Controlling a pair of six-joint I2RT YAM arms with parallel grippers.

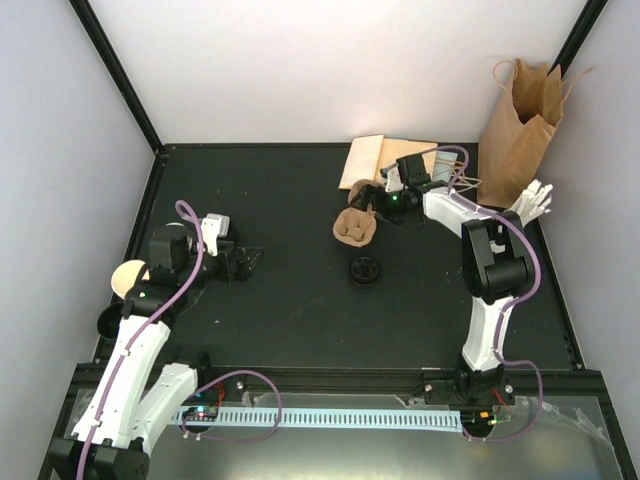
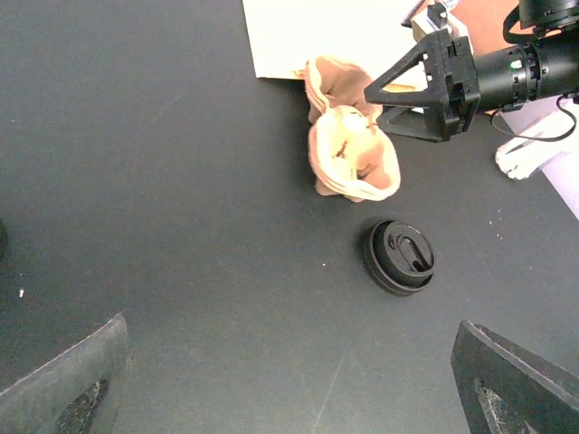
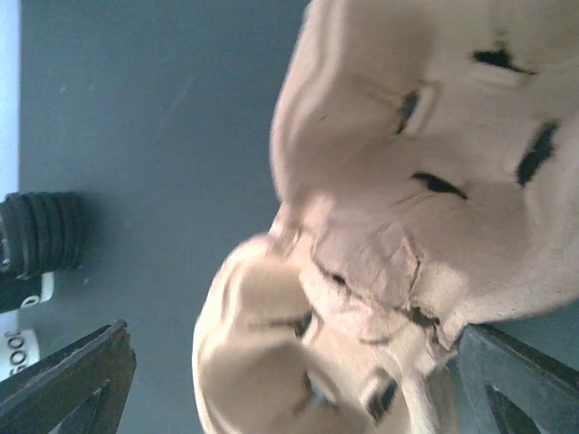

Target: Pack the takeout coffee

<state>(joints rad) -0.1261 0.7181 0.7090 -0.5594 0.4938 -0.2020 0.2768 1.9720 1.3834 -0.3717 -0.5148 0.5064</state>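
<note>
Top view alone shows one cup point(image 1: 128, 278), cream rim, at the left edge of the table point(image 1: 290, 320) beside the left arm point(image 1: 140, 340); second cup not made out. Also one paper bag point(image 1: 520, 130), far right. Top and left wrist views: one black lid point(image 2: 401, 257), one pulp carrier point(image 2: 353, 154). Claws: left gripper point(image 2: 291, 324) wide, empty; right gripper point(image 3: 291, 327) wide, carrier close up, contact unclear.

Pulp cup carrier point(image 1: 354, 228) on the black table point(image 1: 290, 320), black lid point(image 1: 365, 271) just on its near side. At its far-right edge, the right gripper point(image 1: 372, 206), jaws spread. Brown paper bag point(image 1: 520, 130) upright well to its right; cream cup point(image 1: 126, 277) well to its left.
</note>
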